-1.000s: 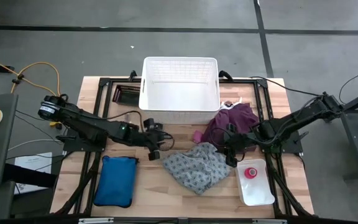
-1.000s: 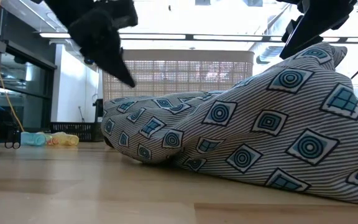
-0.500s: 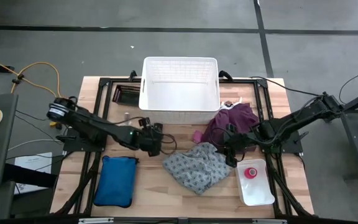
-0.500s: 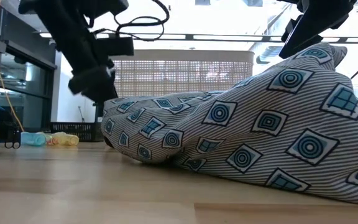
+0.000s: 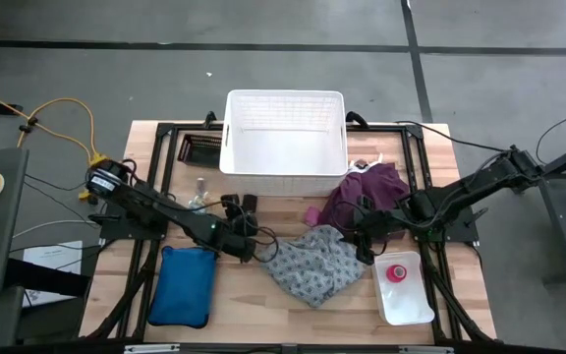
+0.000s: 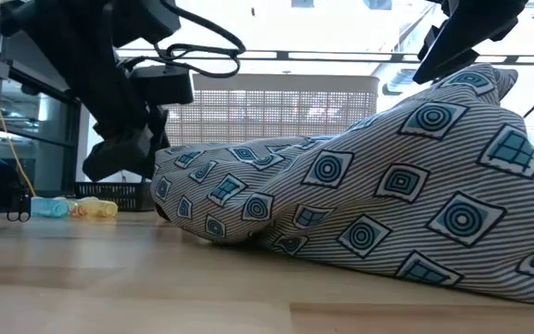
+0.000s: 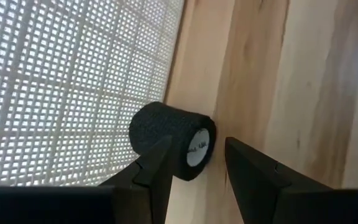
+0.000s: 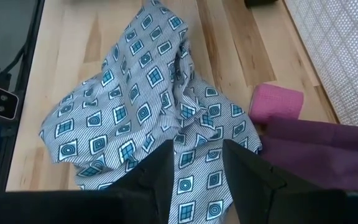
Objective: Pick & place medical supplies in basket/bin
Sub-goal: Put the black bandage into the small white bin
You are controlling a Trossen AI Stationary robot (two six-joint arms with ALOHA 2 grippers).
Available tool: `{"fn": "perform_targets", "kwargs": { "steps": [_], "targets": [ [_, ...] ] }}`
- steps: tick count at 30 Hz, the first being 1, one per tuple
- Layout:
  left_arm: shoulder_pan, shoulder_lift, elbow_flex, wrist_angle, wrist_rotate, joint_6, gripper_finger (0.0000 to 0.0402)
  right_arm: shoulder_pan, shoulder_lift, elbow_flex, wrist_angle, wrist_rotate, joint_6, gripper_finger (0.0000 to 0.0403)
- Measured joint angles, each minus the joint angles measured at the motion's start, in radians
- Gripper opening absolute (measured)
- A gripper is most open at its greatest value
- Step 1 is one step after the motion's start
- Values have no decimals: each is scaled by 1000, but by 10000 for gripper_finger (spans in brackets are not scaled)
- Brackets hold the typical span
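A small black roll lies on its side against the front wall of the white basket. My left gripper is open and points down at a slant toward the roll, fingertips just short of it; I also see the gripper in the low view. The grey patterned cloth lies crumpled at the table's middle, with the purple cloth behind it. My right gripper hangs open above the grey cloth's right end. A pink tape roll sits in a white tray. A small clear bottle stands left of the basket's front.
A blue pouch lies near the front left edge. The white tray sits at the front right. A pink piece lies beside the purple cloth. A dark ribbed tray stands left of the basket.
My left gripper has come down toward the table, just in front of the basket, and has rolled about its own axis while sinking. Its fingers have kept the same gap. My right arm and the cloths have stayed where they were.
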Motion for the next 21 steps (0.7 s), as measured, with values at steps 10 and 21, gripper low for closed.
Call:
{"fn": "perform_targets", "kwargs": {
  "steps": [10,21],
  "targets": [
    [51,35,0,-3,38,-1,138,0,0,0,0,0,0,125],
    [47,72,0,1,-29,0,138,0,0,0,9,0,0,125]
  ]
}}
